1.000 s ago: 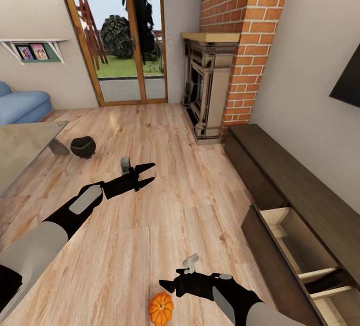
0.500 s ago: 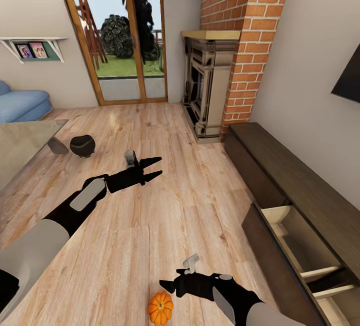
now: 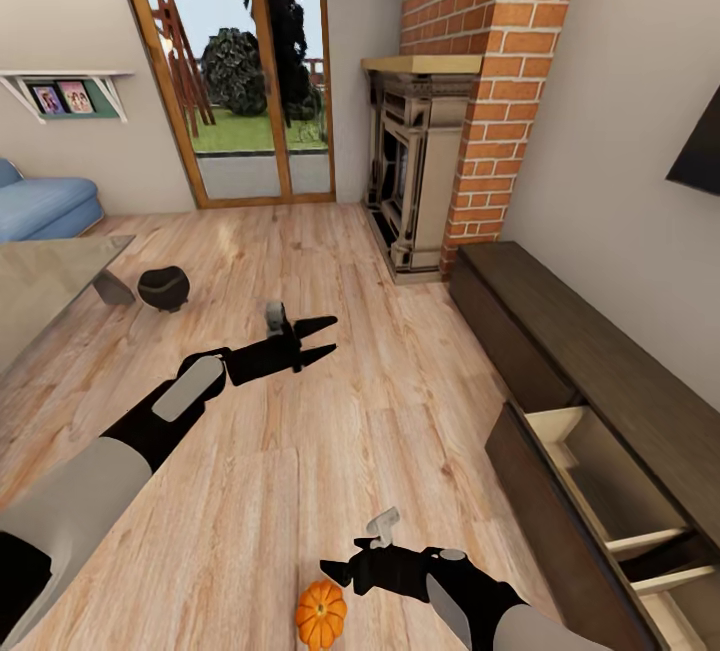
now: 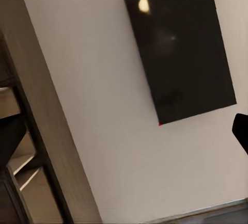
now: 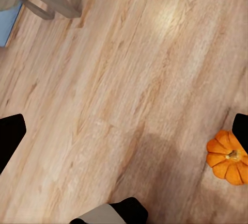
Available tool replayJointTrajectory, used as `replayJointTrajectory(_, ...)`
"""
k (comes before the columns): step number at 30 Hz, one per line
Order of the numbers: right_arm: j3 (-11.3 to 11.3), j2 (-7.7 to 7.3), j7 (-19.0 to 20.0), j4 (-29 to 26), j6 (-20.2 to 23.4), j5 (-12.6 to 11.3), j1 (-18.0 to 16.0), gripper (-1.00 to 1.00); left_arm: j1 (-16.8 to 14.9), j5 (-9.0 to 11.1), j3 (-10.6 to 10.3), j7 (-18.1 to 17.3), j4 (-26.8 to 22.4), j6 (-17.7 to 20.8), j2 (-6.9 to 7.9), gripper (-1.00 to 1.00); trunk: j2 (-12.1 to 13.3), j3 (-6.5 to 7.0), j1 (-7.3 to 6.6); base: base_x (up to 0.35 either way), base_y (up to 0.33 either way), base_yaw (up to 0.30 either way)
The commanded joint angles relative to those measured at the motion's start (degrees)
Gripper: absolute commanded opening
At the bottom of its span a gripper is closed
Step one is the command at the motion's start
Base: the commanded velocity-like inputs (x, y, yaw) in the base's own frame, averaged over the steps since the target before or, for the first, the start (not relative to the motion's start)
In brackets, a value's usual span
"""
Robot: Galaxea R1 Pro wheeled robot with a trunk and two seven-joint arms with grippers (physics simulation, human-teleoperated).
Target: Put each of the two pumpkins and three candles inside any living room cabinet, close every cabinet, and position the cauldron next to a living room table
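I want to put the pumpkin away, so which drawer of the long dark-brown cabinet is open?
The nearest drawer of the long dark-brown wooden cabinet is pulled out, its pale wood interior showing. The drawer fronts farther along, toward the brick fireplace, sit flush.

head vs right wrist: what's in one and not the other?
Head view alone: the cauldron on the floor beside the table, the cabinet with an open drawer, the fireplace, the patio doors, the sofa, the open left pincer.

Right wrist view alone: a close look at the pumpkin's stem and ribs, and a table leg from above.

Shared: the pumpkin lying on the wood floor, and the right pincer, ungrasped.
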Motion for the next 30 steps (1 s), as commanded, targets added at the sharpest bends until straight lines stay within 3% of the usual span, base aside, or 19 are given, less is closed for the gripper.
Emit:
replayJointTrajectory(1, -0.01, -0.01, -0.04, -0.03, -0.01, 0.03, 0.00, 1.00, 0.00, 0.03, 0.02, 2.21, 0.02, -0.02, -0.87, 1.00, -0.42, -0.18, 0.23, 0.000, 0.000, 0.000)
replayJointTrajectory(6, 0.00, -0.02, -0.08, -0.04, -0.01, 0.05, 0.00, 1.00, 0.00, 0.16, 0.11, 9.22, -0.38, -0.03, -2.32, 1.00, -2.42, -1.08, 1.32, 0.000, 0.000, 0.000)
replayJointTrajectory(10, 0.00, -0.02, -0.09, -0.05, -0.01, 0.05, 0.00, 1.00, 0.00, 0.24, 0.21, 11.16, -0.48, -0.04, -3.21, 1.00, -4.03, -1.80, 2.20, 0.000, 0.000, 0.000)
replayJointTrajectory(30, 0.00, -0.07, 0.02, -0.38, -0.06, 0.12, 0.00, 1.00, 0.00, 0.54, 0.44, 11.24, -0.57, -0.04, -3.12, 1.00, -12.05, -5.39, 6.59, 0.000, 0.000, 0.000)
